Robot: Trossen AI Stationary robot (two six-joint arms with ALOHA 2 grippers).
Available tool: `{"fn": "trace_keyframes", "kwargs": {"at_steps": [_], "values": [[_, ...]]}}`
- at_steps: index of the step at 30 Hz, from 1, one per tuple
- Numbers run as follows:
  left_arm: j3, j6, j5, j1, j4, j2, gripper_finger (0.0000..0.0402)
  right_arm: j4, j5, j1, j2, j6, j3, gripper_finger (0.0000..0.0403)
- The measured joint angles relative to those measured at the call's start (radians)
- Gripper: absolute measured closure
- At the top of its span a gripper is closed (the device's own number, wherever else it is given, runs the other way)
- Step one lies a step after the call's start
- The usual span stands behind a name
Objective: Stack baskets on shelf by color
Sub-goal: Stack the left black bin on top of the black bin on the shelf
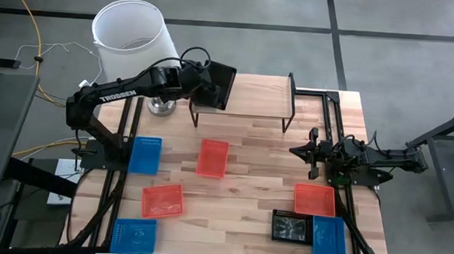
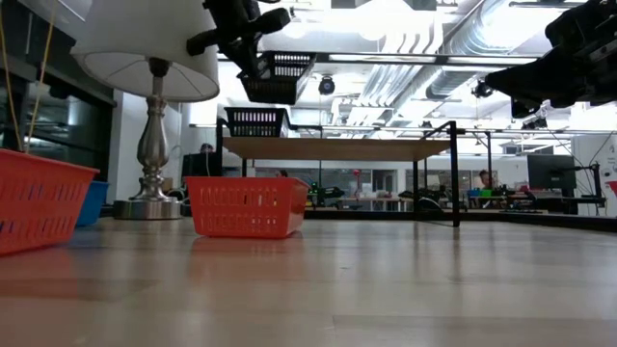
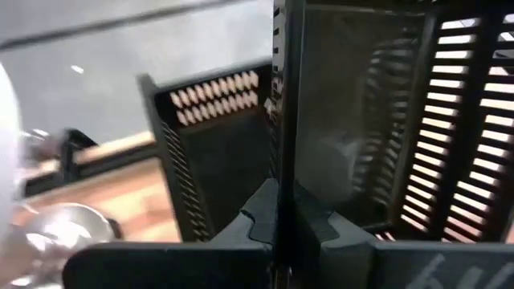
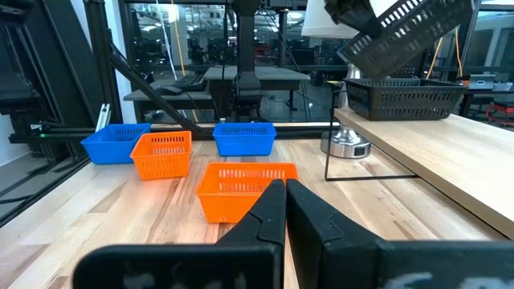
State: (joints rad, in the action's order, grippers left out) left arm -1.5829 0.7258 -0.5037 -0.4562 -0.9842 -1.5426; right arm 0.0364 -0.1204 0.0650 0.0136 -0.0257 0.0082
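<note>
The left gripper [image 1: 202, 85] hangs above the left end of the shelf [image 1: 252, 97], its fingers closed on the wall of a black basket [image 1: 217, 86] that it holds tilted in the air. In the left wrist view that wall runs edge-on between the two dark fingers [image 3: 257, 217], with the slatted basket body spreading to either side. Directly below the held basket, a second black basket [image 2: 255, 122] sits upright on the shelf top near its left end; the two are apart, the held one above it, as the low and right wrist views show. The right gripper [image 1: 307, 151] waits over the right side of the table, its fingers pressed together with nothing between them. On the table in front of the shelf lie red-orange baskets [image 1: 213, 158] and blue baskets [image 1: 144, 154], well apart from both claws, and a third black basket [image 1: 290, 226] sits near the front right edge beside a blue one. A lamp [image 1: 133, 38] with a white shade stands just beside the shelf's left end.
</note>
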Motion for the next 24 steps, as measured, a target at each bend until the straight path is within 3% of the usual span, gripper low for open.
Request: {"fn": "trace_keyframes", "kwargs": {"at_steps": [6, 24], "values": [[0.000, 0.030, 0.020, -0.010, 0.000, 0.003, 0.0401, 0.000, 0.000, 0.000, 0.000, 0.000, 0.000, 0.0402], [-0.001, 0.121, -0.133, 0.001, -0.098, -0.003, 0.0401, 0.000, 0.000, 0.000, 0.000, 0.000, 0.000, 0.0402]]}}
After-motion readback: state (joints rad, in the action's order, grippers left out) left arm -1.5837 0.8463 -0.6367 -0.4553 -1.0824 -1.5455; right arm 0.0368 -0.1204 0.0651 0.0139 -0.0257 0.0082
